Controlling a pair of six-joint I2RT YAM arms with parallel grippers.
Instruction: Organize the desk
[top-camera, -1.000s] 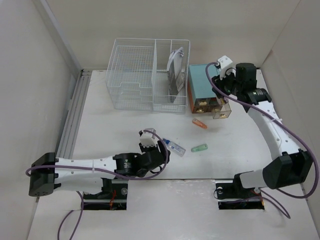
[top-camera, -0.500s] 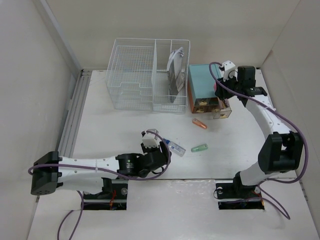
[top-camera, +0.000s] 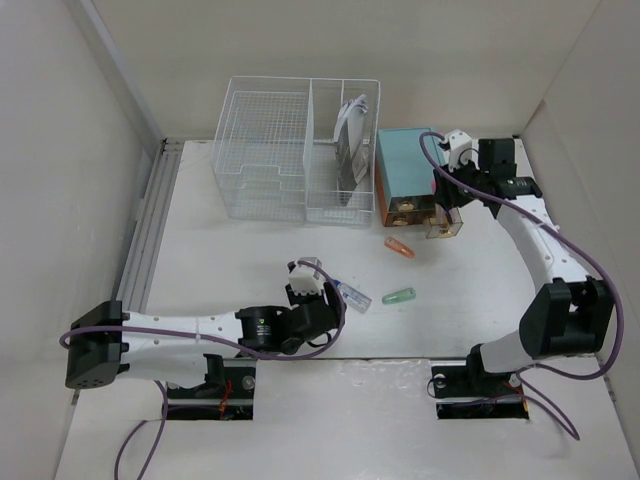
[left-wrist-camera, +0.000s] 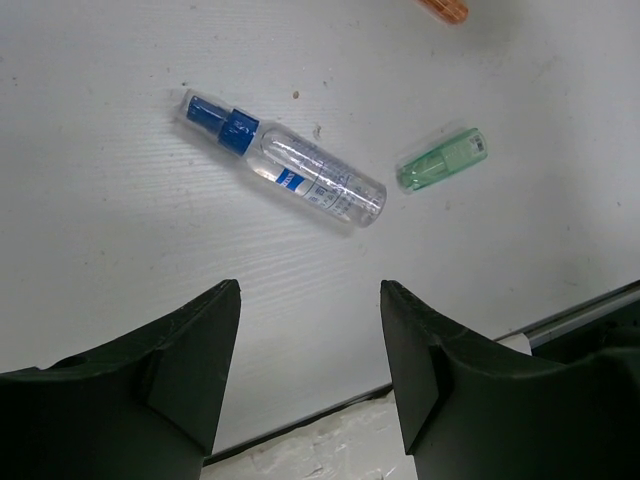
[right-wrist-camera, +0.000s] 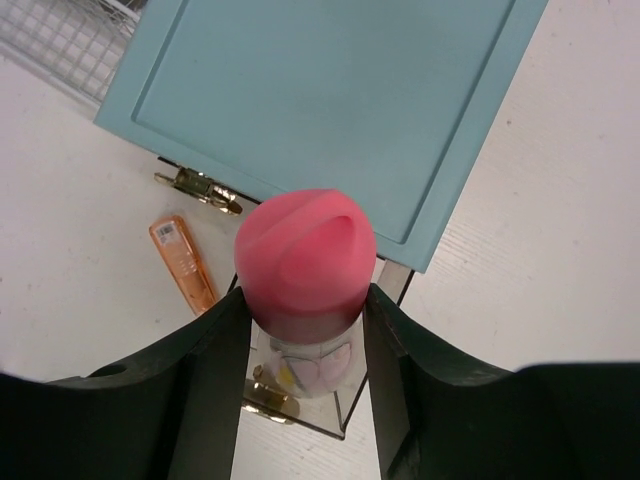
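Observation:
The white desk (top-camera: 220, 260) holds a clear spray bottle with a blue cap (top-camera: 352, 294), a green capped item (top-camera: 399, 296) and an orange capped item (top-camera: 399, 247). My left gripper (top-camera: 322, 298) is open and empty. It hovers just short of the spray bottle (left-wrist-camera: 290, 175), and the green item (left-wrist-camera: 442, 160) lies to the right in the left wrist view. My right gripper (right-wrist-camera: 305, 300) is shut on a pink-capped bottle (right-wrist-camera: 305, 255). It holds the bottle upright over the open clear drawer (right-wrist-camera: 265, 397) of the teal-topped box (right-wrist-camera: 330, 100).
A white wire basket (top-camera: 270, 160) stands at the back, with a dark item and white papers (top-camera: 350, 150) in its right compartment. The teal-topped box (top-camera: 400, 168) sits right beside it. Pale walls enclose the desk. A metal rail (top-camera: 150, 230) runs along the left edge.
My right gripper swung in with the pink-capped bottle and now sits lower, over the open drawer. My left gripper crept right, closer to the spray bottle.

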